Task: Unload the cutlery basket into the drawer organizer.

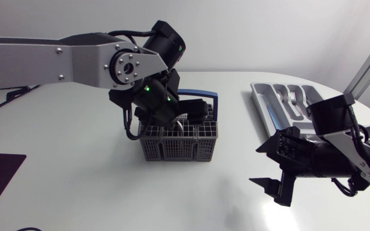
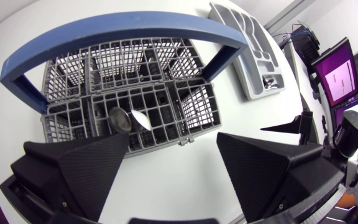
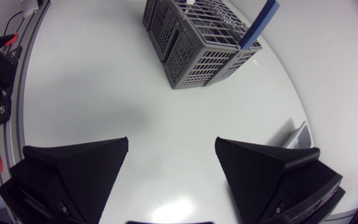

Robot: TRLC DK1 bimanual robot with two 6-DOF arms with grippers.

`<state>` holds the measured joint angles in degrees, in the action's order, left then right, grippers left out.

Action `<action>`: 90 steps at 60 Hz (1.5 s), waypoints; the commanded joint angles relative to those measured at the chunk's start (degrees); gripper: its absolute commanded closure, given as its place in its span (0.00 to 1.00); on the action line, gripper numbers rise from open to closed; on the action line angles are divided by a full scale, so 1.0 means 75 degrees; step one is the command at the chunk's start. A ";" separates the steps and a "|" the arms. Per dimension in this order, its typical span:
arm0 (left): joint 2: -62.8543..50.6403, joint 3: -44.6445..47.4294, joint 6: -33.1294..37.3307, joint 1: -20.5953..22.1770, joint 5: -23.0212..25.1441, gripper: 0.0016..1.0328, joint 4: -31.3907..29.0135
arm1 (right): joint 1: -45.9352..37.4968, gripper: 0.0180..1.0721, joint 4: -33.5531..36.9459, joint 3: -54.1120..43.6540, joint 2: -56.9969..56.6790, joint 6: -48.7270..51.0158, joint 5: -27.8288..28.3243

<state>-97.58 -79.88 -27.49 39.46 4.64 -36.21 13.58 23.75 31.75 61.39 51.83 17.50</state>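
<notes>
Wide-spread black fingers of the left gripper (image 2: 173, 140) hang directly above the cutlery basket (image 1: 178, 144), open and holding nothing, with neither finger touching the grid. The left arm (image 1: 76, 58) comes in from the tabletop's left edge and bends down over the basket from above.

The basket is dark grey wire mesh with a blue handle (image 1: 201, 95) arching over its top. It stands upright around the middle of the white tabletop (image 1: 76, 192), somewhat toward the far edge. In the left wrist view two metal pieces (image 2: 129, 119) stand in one compartment of the row just ahead of the gripper: one shows a round end, the other a spoon-like bowl. Whether other compartments hold anything I cannot tell.

The drawer organizer (image 1: 257, 96), a light grey tray with long compartments, lies flat near the tabletop's far right corner, well apart from the basket. Some silver cutlery (image 1: 292, 97) lies in it; the exact compartment is hard to make out.

The right gripper (image 1: 255, 165) sits low over the near right part of the tabletop, its fingers spread apart and empty, pointing toward the basket across bare surface. It lies between the organizer and the tabletop's near edge, touching neither.
</notes>
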 commanded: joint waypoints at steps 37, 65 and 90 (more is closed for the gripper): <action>-0.0149 -0.0014 -0.1105 0.0047 -0.0010 0.07 0.0210 | 0.0064 0.04 -0.0131 -0.0342 -0.0040 0.0003 -0.0118; -0.0138 0.0314 -0.2066 -0.0059 0.0166 0.07 0.0632 | 0.0099 0.05 -0.0213 -0.0389 -0.0005 0.0015 -0.0177; -0.0138 0.0443 -0.2792 -0.0070 0.0248 0.07 0.0574 | 0.0122 0.05 -0.0201 -0.0436 -0.0040 0.0003 -0.0177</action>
<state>-97.58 -77.97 -46.17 39.18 6.15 -31.46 13.96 22.44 30.09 61.39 51.83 16.43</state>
